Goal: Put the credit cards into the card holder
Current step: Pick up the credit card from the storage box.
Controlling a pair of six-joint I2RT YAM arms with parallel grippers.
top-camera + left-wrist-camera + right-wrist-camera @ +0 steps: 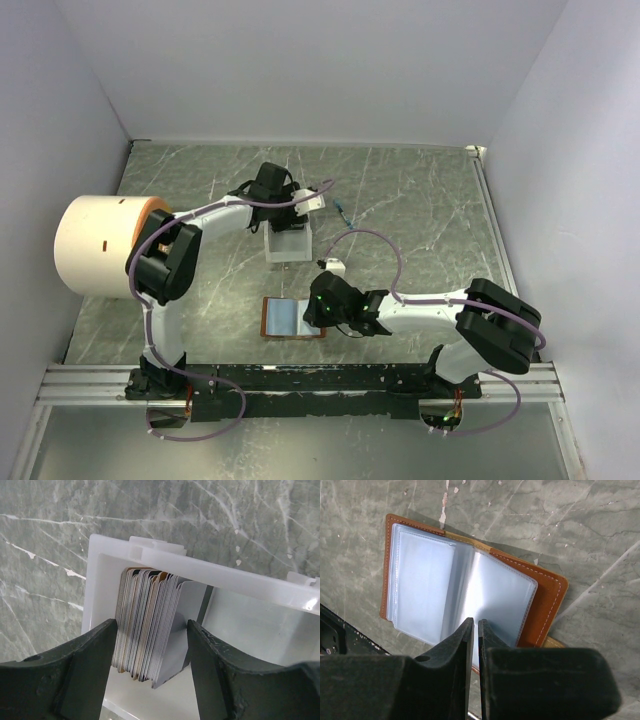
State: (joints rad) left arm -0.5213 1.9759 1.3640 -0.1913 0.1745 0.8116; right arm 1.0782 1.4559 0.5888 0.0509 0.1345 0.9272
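Observation:
A thick stack of credit cards (pixel 142 605) stands on edge inside a white plastic box (pixel 250 587), seen from above as the white box (pixel 288 245) at mid-table. My left gripper (pixel 152 624) is open and straddles the stack: the left finger sits close against the cards, while a gap shows on the right. The card holder (pixel 545 605) lies open on the marble, brown leather outside, with pale clear pockets facing up. It also appears as the card holder (pixel 293 318) near the front. My right gripper (pixel 475 622) is shut, its tips over the inner pockets' near edge.
A large white cylinder with an orange rim (pixel 95 243) stands at the left. A small blue item (pixel 345 213) lies to the right of the box. Pale walls enclose the green marble table (pixel 420 200). A metal rail (pixel 300 380) runs along the near edge.

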